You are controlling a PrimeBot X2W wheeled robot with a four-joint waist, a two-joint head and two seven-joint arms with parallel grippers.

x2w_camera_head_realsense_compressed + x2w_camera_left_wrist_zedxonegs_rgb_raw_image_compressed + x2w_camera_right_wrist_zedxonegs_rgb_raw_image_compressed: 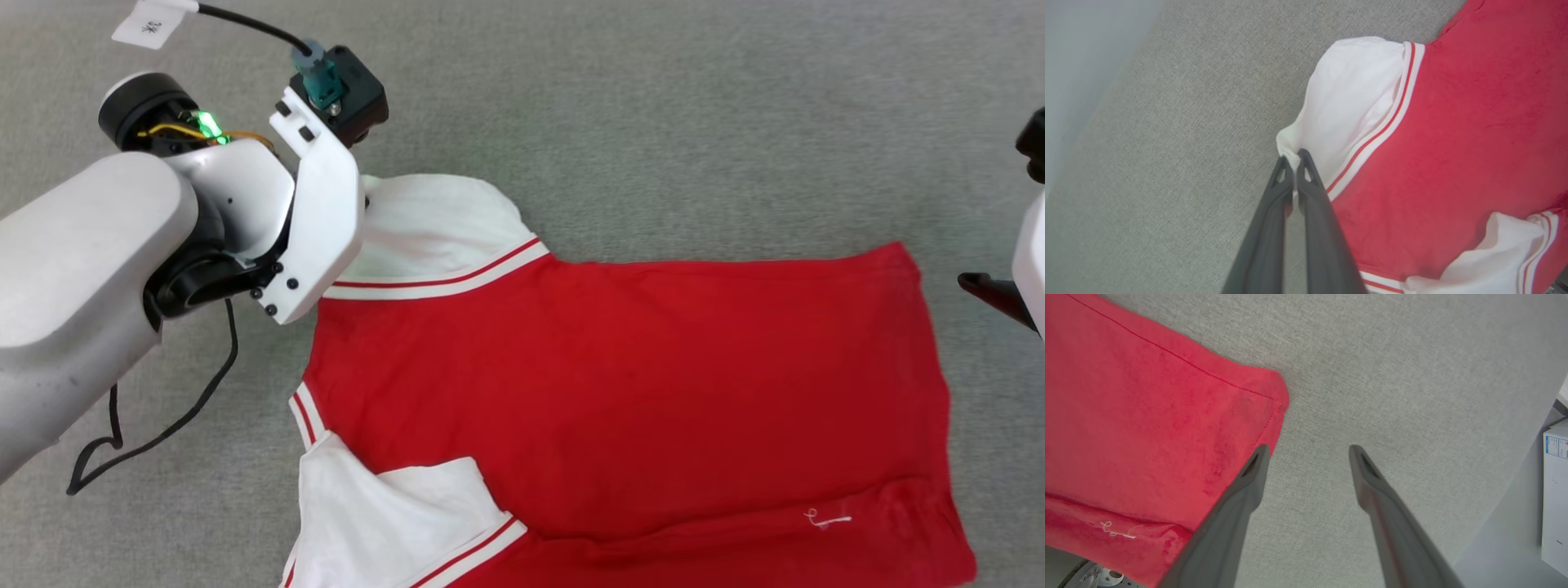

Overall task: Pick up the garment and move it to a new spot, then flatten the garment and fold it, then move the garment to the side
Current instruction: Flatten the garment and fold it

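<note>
As wrist view reveals, left fingers [1312,196] pinch garment [1474,122].

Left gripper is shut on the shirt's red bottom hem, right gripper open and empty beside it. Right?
No. In the left wrist view the left gripper is shut on the white sleeve of the shirt, not the red hem. The right gripper is open and empty beside it.

garment [620,392] on surface [653,122] | left fingers [1314,204] on sleeve [1347,94] | right fingers [1241,494] beside hem [1270,424]
</note>
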